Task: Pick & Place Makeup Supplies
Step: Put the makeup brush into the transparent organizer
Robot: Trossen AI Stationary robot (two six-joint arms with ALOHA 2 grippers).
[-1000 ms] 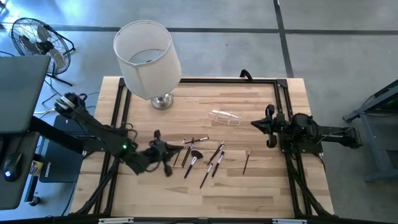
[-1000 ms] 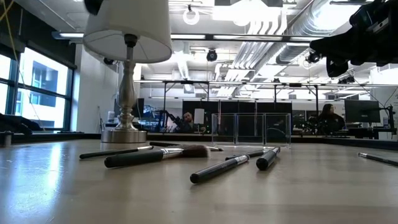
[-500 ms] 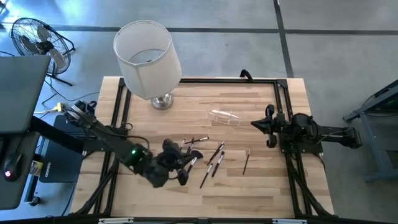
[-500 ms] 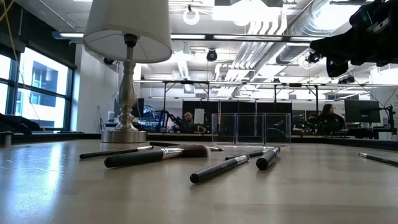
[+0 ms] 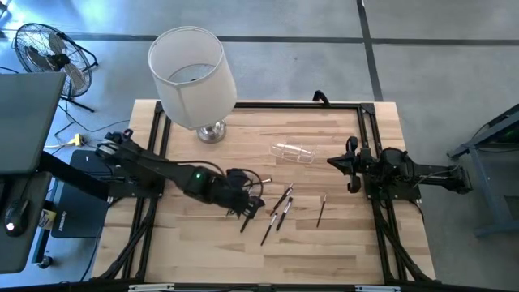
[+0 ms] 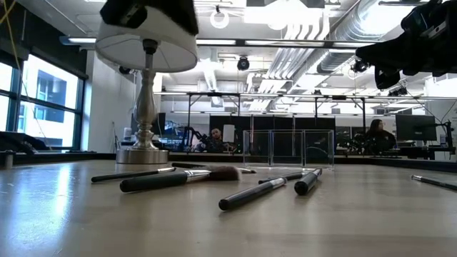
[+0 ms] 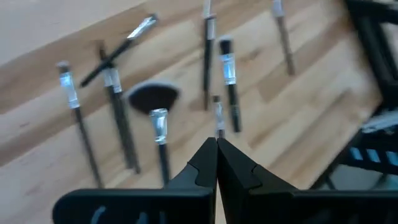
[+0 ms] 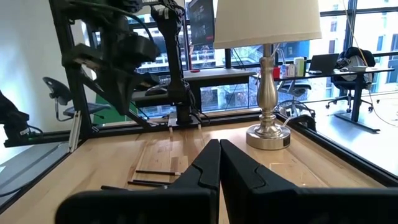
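Nothing has been picked up yet, as far as I can see. The makeup brushes and pencils (image 5: 263, 203) all lie loose on the wooden surface (image 5: 340, 243), scattered in front of the lamp (image 5: 193, 77), on the side away from its base. One brush with a dark fluffy fan head (image 7: 153, 96) lies among them, and one thin pencil (image 5: 321, 209) rests apart from the cluster, farther from the lamp and nearer the right arm. The clear plastic organizer stands upright just past the lamp's base, with nothing in it that I can make out. So I'd judge the whole job is still ahead: every piece remains to be grasped and set down.

The left hand (image 5: 246, 200) hangs over the lamp-side end of the cluster, its two dark fingers (image 7: 205, 163) pressed together and pinching nothing. The right hand (image 5: 350, 165) waits well away from the lamp at the far edge of the surface, its fingers (image 8: 210, 163) also pressed together and empty.

Compared with half a second ago, the left hand has come down a little and turned, barely shifting across the surface; a second ago it was already near the brushes. The brushes themselves have not shifted, and the right arm has not moved.
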